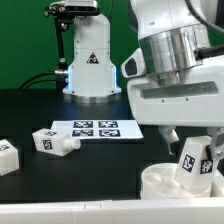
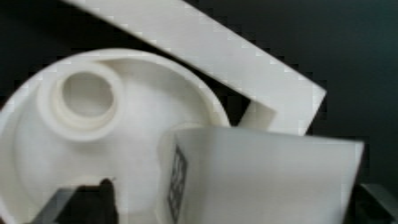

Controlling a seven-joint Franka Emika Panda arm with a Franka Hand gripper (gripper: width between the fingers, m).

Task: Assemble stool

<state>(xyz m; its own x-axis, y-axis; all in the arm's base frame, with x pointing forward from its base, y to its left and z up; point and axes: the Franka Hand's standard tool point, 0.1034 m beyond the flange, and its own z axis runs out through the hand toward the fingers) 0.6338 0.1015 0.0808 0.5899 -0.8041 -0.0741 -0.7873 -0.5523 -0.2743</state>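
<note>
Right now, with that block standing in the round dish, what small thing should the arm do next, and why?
Probably lift the tool straight up. Its jaws look spread, with a gap beside the leg, which seems to stand in the seat unaided. Rising straight should avoid knocking it, and another leg lies waiting on the table.

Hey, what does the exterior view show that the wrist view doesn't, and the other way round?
Only the exterior view: the marker board, two loose legs on the table and the arm. Only the wrist view: a clear look into the round socket in the seat's floor. Both: the seat with a tagged leg in it.
</note>
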